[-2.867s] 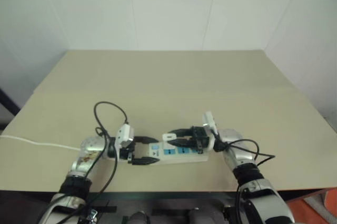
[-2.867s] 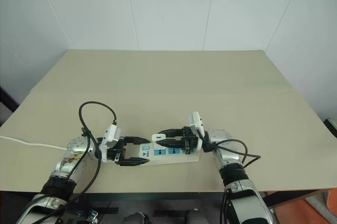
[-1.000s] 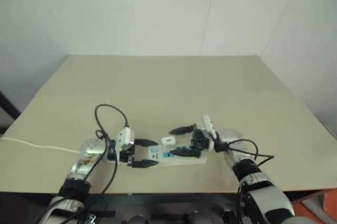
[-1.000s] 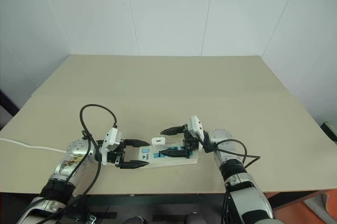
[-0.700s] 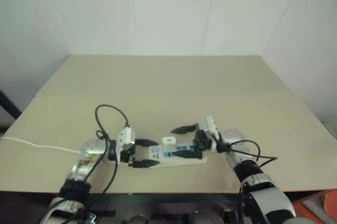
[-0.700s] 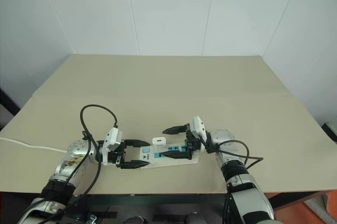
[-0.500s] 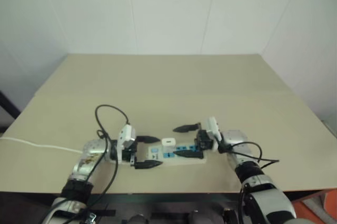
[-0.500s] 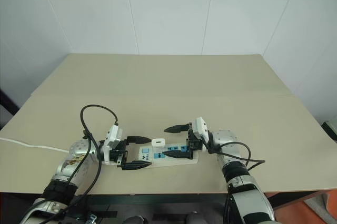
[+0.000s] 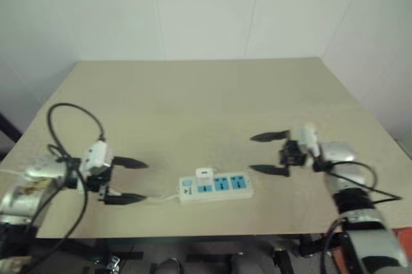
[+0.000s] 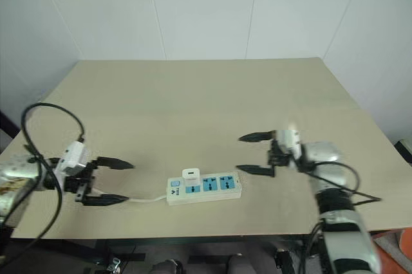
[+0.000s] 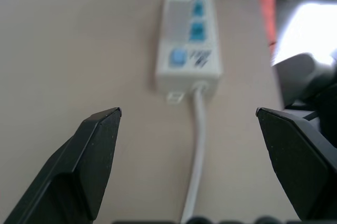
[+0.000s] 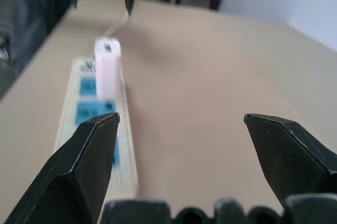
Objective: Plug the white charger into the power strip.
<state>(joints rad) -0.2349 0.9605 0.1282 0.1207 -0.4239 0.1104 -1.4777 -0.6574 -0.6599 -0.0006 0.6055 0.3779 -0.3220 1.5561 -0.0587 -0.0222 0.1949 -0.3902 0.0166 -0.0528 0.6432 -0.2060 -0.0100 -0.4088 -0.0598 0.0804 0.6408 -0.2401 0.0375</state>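
The white charger (image 10: 191, 174) stands upright in the power strip (image 10: 205, 188), seated at the socket nearest the switch end, near the front edge of the table (image 10: 193, 94); the strip's thin cable (image 10: 145, 199) trails toward the left. With the plug apparently home, the job looks complete, which would explain why both arms stand clear. The left gripper (image 10: 108, 182) hangs well apart from the strip toward the table's left edge, jaws spread wide and empty; the right gripper (image 10: 254, 154) hovers off the strip's other end, jaws likewise released. Half a second earlier both grippers flanked the strip closely; they have since drawn outward and the strip lies untouched.
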